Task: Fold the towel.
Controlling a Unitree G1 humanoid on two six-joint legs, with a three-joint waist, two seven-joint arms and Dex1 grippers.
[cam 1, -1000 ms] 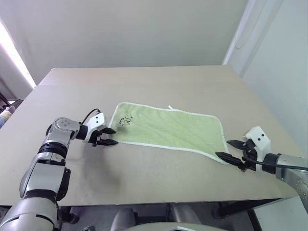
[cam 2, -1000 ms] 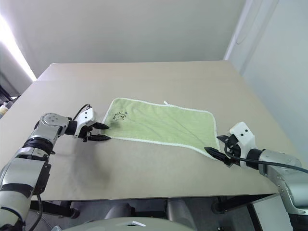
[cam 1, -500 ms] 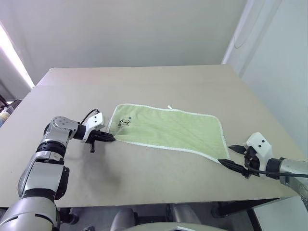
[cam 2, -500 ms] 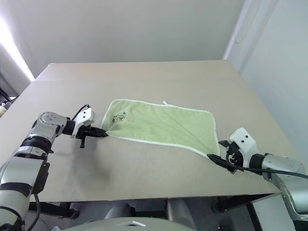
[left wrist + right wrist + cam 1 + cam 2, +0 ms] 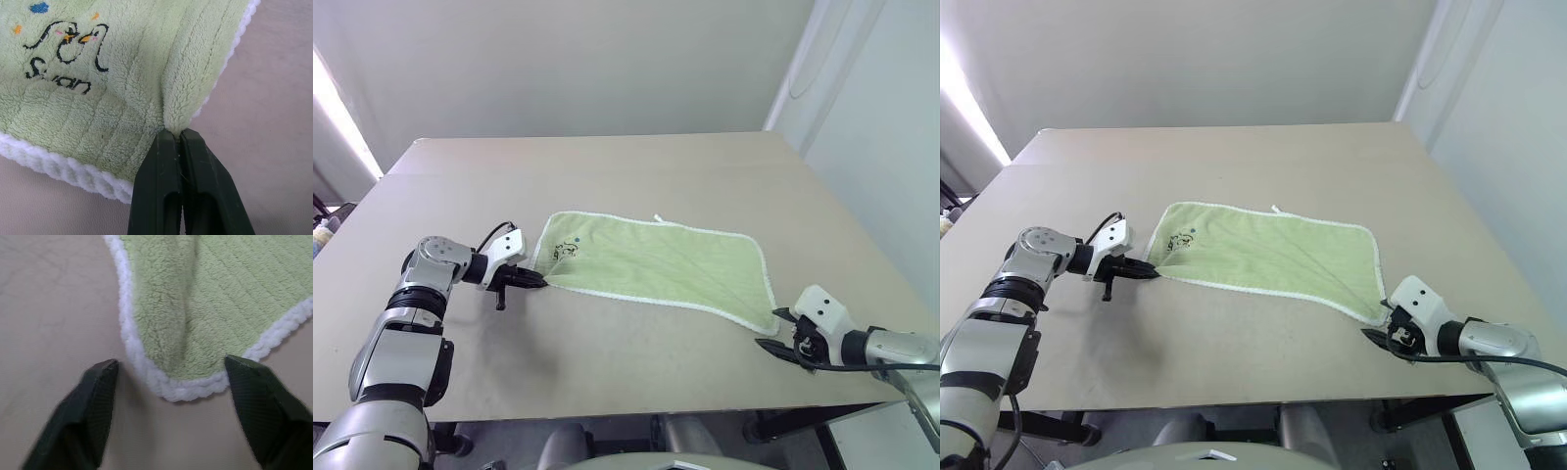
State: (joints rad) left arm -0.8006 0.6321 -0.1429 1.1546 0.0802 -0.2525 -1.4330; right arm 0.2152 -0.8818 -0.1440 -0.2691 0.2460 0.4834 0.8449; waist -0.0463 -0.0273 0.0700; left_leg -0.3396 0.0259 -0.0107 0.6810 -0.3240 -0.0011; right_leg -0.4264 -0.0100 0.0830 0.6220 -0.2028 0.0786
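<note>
**Beige table, one green towel on it**

A wide, matte beige rectangular table (image 5: 636, 166) carries a single item: a light green rectangular terry towel (image 5: 666, 264) with white stitched edging. The towel lies spread out flat, its long side running across the table, nearer the front edge than the back. A small dark printed mark (image 5: 570, 247) sits near the towel's left end, and a small white loop (image 5: 659, 218) sticks out from the towel's far edge onto the tabletop.

You have a broad, matte beige rectangular table (image 5: 636, 171) reaching to the far wall. A plain pale grey wall (image 5: 558, 59) stands behind it, a white panel (image 5: 881, 127) at right.
</note>
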